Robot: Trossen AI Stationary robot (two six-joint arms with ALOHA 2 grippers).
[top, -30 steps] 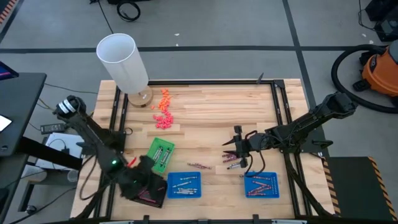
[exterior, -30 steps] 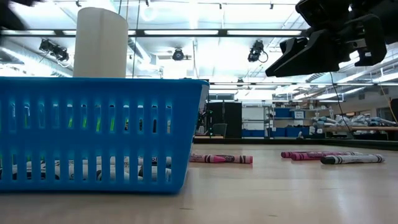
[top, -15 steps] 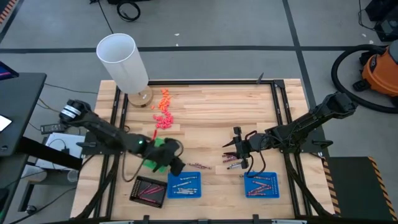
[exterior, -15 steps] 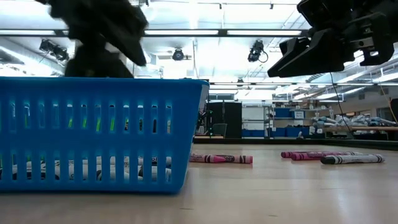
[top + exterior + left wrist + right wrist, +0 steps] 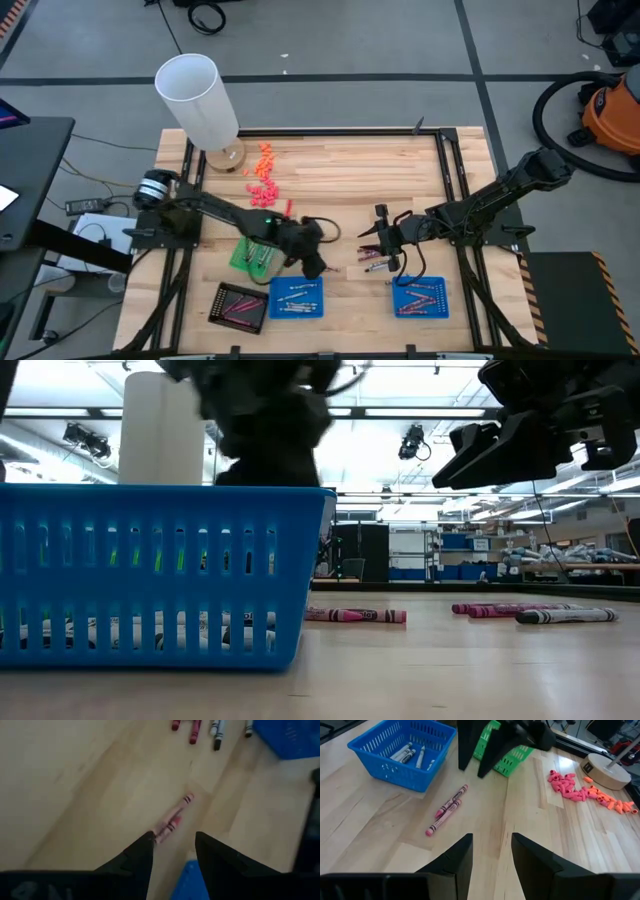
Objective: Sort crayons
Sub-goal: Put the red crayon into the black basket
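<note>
Two pinkish-red crayons (image 5: 175,817) lie side by side on the wooden table, just ahead of my open left gripper (image 5: 172,837), which hangs above them near the table's middle (image 5: 318,260). Several more crayons (image 5: 375,263), pink and grey, lie farther right, also in the low view (image 5: 510,608). My right gripper (image 5: 366,245) stands open above that group, nothing between its fingers (image 5: 491,839). The right wrist view shows the pink pair (image 5: 447,810) and my left gripper (image 5: 480,745) over it.
A blue tray (image 5: 297,297) with grey crayons and a black tray (image 5: 240,305) sit at the near edge. Another blue tray (image 5: 420,298) is near right, and a green tray (image 5: 255,250) lies beside the left arm. Pink and orange bits (image 5: 262,180) and a white lamp (image 5: 198,100) are at the far left.
My left gripper has swung from over the black tray at the near left toward the table's right, across the green tray, to the pair of pink crayons near the middle. It sank a little and rolled as it went, its fingers staying open.
</note>
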